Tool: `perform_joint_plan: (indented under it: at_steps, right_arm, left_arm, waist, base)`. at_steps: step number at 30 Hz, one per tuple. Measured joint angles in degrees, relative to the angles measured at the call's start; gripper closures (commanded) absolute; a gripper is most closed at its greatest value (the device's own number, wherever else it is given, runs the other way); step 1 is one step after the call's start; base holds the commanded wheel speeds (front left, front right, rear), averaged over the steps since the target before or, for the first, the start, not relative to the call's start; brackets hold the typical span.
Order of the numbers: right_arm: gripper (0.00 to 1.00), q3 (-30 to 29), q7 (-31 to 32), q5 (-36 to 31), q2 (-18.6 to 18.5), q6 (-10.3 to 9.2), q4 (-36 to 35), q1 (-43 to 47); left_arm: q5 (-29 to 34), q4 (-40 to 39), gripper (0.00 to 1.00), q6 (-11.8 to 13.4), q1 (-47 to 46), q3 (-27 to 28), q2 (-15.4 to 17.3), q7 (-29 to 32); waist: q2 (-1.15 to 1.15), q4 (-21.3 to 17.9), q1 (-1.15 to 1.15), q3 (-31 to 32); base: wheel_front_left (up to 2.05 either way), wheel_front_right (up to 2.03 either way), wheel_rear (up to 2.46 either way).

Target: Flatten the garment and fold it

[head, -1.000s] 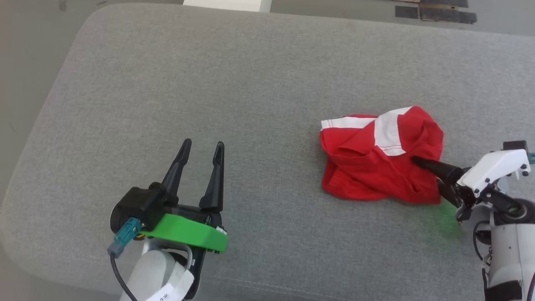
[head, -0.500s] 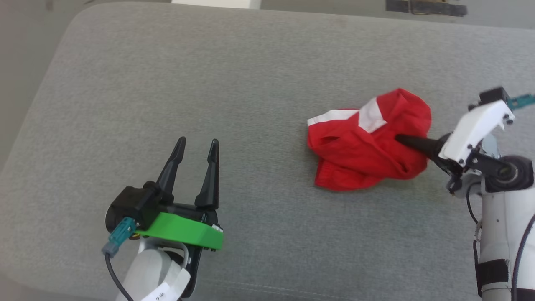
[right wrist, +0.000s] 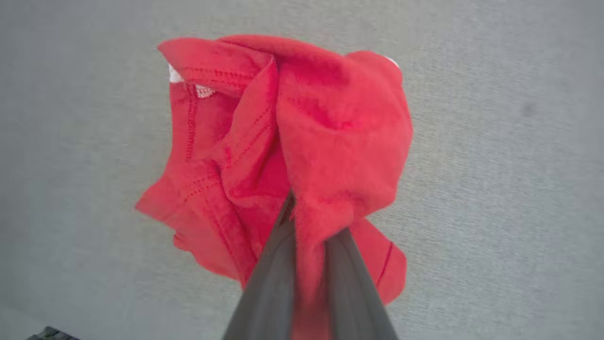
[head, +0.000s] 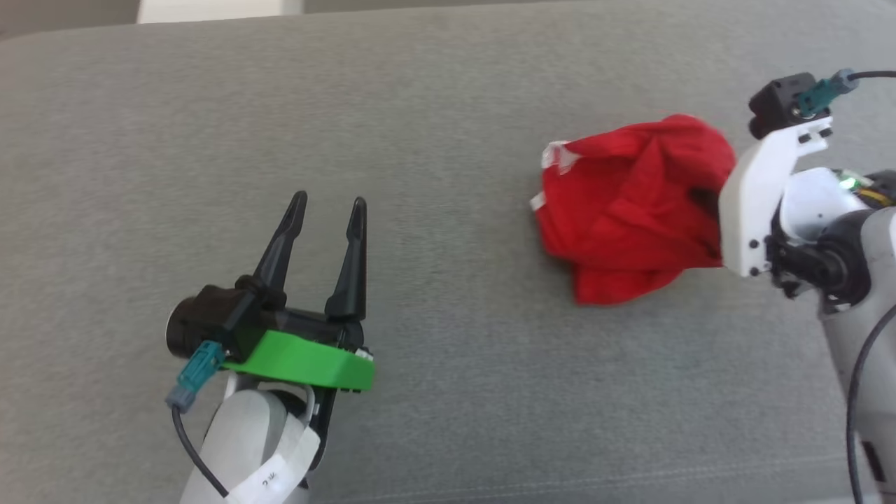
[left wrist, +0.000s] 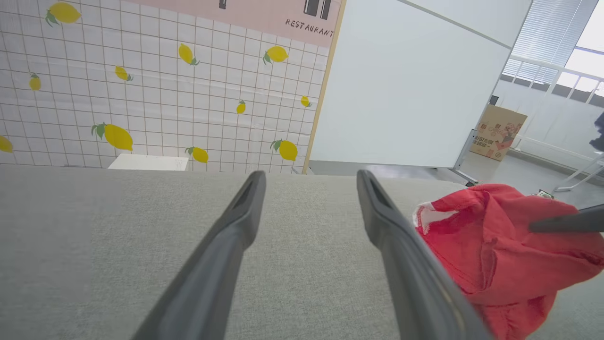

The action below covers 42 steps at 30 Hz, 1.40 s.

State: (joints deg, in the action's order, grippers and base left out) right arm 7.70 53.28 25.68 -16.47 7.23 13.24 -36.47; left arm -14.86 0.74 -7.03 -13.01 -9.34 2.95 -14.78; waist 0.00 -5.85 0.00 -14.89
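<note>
**Left spread, right pinching**

The left gripper [head: 329,201] hovers with its fingers [head: 350,259] spread apart, pointing forward. The right gripper [right wrist: 309,224] reaches in from the right, wrist turned leftward, fingers pinched tight on the garment [head: 630,203].

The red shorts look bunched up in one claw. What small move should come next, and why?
Probably bring the open left gripper across to pinch a free edge of the garment: the right gripper pinches it in a crumpled lump, and two grips could spread it flat.

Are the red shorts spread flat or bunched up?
Bunched up: the shorts form a crumpled clump of overlapping folds, pinched in the right gripper.
</note>
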Motion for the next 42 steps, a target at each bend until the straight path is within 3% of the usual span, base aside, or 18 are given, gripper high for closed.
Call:
perform_joint_plan:
  at_steps: [6,16,21,26,27,28,29,34,42]
  right_arm:
    - [1.00,2.25,-7.67,-7.67,-6.79,0.04,5.23,-3.36]
    - [1.00,-2.75,-23.61,-19.78,-11.85,0.07,19.73,-9.84]
    - [1.00,-7.78,-30.80,-26.57,-12.50,0.07,25.49,-13.22]
    - [1.00,-12.11,-35.77,-30.82,-10.35,0.07,29.97,-14.46]
    - [0.75,-12.72,-36.27,-31.54,-10.14,0.08,30.65,-14.47]
    - [0.06,-13.52,-37.16,-32.33,-9.96,0.08,31.29,-14.47]
    - [0.00,-14.35,-37.97,-32.89,-9.80,0.09,31.84,-14.47]
    - [0.00,-17.50,-43.62,-33.72,-9.67,0.34,32.16,-13.70]
    - [0.00,-16.22,-54.37,-24.19,-7.03,0.34,24.76,-3.59]
  left_arm:
    - [2.68,-0.74,0.00,-0.05,-2.76,-0.92,0.35,0.00]
    - [3.27,-2.19,0.00,-0.24,-7.66,-4.04,4.37,0.00]
    - [3.28,-2.54,0.00,-0.24,-8.82,-4.59,5.72,0.00]
    - [3.27,-2.55,0.00,-0.24,-8.94,-4.32,6.09,0.00]
    - [3.27,-2.55,0.00,-0.24,-8.94,-4.31,6.05,-0.01]
    - [3.26,-2.56,0.00,-0.24,-8.94,-4.26,6.01,0.00]
    - [3.20,-2.53,0.00,-0.24,-8.92,-4.12,5.91,-0.01]
    - [2.26,-1.99,0.00,-0.24,-8.33,-3.03,4.08,-0.01]
    - [0.48,1.19,0.00,-0.24,-2.95,-0.25,1.36,0.00]
  waist:
    - [0.00,-5.19,0.00,-2.88]
    - [0.00,-9.68,0.00,-11.28]
    - [0.00,-10.45,0.01,-15.02]
    - [0.00,-10.26,0.01,-17.20]
    - [0.00,-10.10,0.01,-17.26]
    - [0.00,-9.89,0.01,-17.22]
    - [0.00,-9.73,0.01,-17.04]
    - [0.00,-8.97,0.00,-14.72]
    - [0.00,-6.48,0.00,-7.20]
  base:
    - [0.00,0.00,0.00]
    - [0.00,0.00,0.00]
    - [0.00,0.00,0.00]
    - [0.00,0.00,0.00]
    - [0.00,0.00,0.00]
    - [0.00,0.00,0.00]
    - [0.00,0.00,0.00]
    - [0.00,0.00,0.00]
    - [0.00,0.00,0.00]
